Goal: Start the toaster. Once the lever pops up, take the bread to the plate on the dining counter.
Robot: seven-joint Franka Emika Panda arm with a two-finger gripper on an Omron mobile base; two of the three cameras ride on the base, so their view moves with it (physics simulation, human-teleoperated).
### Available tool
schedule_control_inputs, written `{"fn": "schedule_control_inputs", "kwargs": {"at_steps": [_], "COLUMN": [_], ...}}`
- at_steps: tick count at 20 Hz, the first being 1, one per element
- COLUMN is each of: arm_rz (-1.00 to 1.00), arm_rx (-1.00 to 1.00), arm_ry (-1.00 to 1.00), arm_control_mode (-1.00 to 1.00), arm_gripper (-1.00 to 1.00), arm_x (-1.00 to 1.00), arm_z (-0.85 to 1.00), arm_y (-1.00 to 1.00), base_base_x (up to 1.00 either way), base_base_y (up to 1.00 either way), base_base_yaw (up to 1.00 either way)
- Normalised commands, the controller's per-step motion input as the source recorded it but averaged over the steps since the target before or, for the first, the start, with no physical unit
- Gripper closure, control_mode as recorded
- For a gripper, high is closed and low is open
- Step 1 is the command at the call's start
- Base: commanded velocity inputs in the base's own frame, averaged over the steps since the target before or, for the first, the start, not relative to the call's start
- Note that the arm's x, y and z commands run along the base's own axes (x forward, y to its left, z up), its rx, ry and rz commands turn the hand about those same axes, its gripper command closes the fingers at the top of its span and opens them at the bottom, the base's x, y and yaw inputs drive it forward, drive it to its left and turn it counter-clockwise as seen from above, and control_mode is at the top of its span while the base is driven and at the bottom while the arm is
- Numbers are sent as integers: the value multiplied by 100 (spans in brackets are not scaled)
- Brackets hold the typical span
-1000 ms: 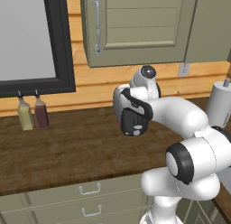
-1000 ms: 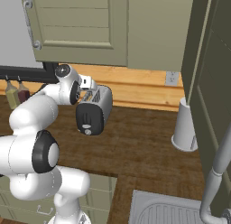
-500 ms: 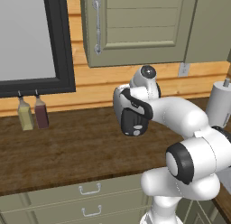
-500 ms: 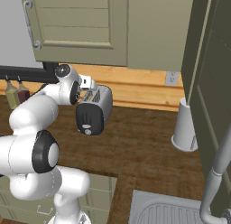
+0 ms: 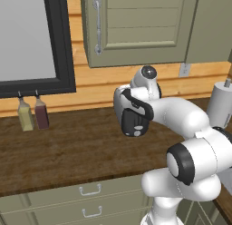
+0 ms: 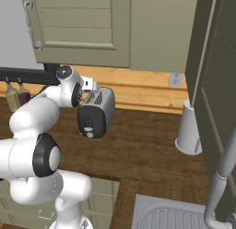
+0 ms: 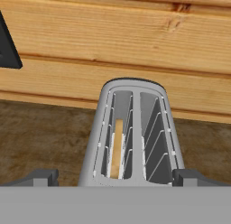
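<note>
- Nothing is changing against a second ago: arm and hand [image 7: 115, 177] are staying put, fingers spread wide, gripping nothing.
- The toaster [image 7: 133, 133] is sitting directly below the hand on the bench [image 7: 40, 137].
- The bread [image 7: 117, 148] is resting in the left-hand slot.
- Judgement: the lever is awaiting its press.

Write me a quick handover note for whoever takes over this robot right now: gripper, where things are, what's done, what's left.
Gripper: open, empty, hovering over the near end of the toaster.
Toaster: on the dark wood counter by the wood wall.
Bread: a tan slice sits low in the left slot as the hand view shows it; the other slot is empty.
Done: arm is over the toaster.
Left: whether the lever is down cannot be told; start it if needed, wait for pop-up, carry bread to the plate.
</note>
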Motion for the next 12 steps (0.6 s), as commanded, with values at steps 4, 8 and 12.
{"fn": "schedule_control_inputs", "kwargs": {"at_steps": [4, 8, 12], "arm_rz": [0, 0, 0], "arm_rx": [0, 0, 0], "arm_ry": [0, 0, 0], "arm_control_mode": [-100, -100, -100], "arm_gripper": [-100, -100, -100], "arm_x": [0, 0, 0], "arm_z": [0, 0, 0], "arm_y": [0, 0, 0], "base_base_x": [0, 0, 0], "base_base_y": [0, 0, 0], "base_base_yaw": [0, 0, 0]}}
